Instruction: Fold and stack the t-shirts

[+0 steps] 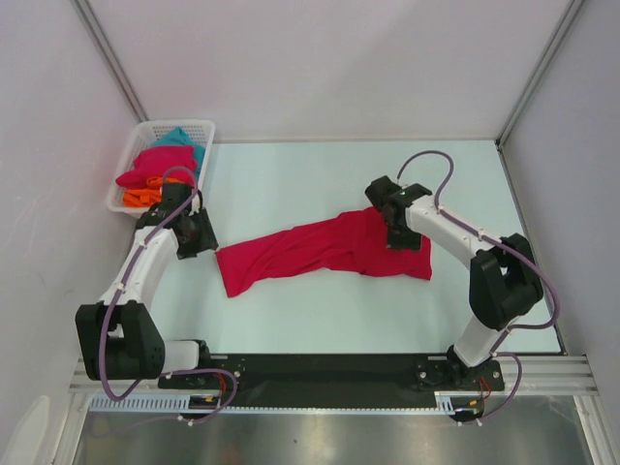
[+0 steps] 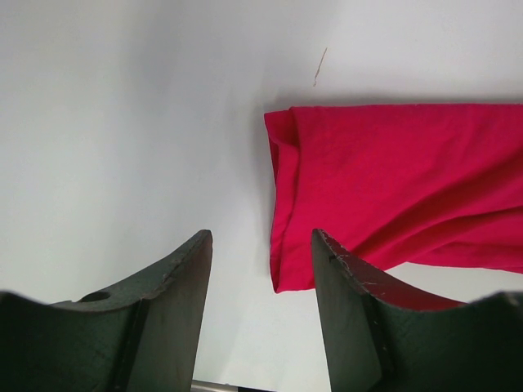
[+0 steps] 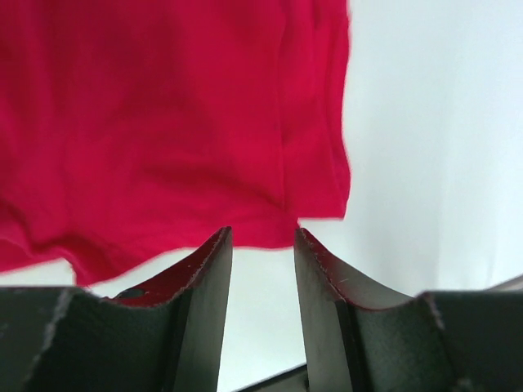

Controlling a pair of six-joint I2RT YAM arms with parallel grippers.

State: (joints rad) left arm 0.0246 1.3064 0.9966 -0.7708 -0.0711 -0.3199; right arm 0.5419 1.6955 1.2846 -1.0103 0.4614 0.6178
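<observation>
basket [image 1: 186, 123] holds teal shirt [image 1: 179, 137], pink shirt [image 1: 153, 166], orange shirt [image 1: 139, 198]; crimson shirt [image 1: 320, 248] outside; left tool [image 2: 261, 245], right tool [image 3: 263, 237] spread.

You will find no readable text, labels, brands or numbers anywhere; nothing legible in any view.

Robot lab cell: white panel walls [image 1: 339, 58], aluminium frame post [image 1: 108, 58], pale table [image 1: 310, 310].
</observation>
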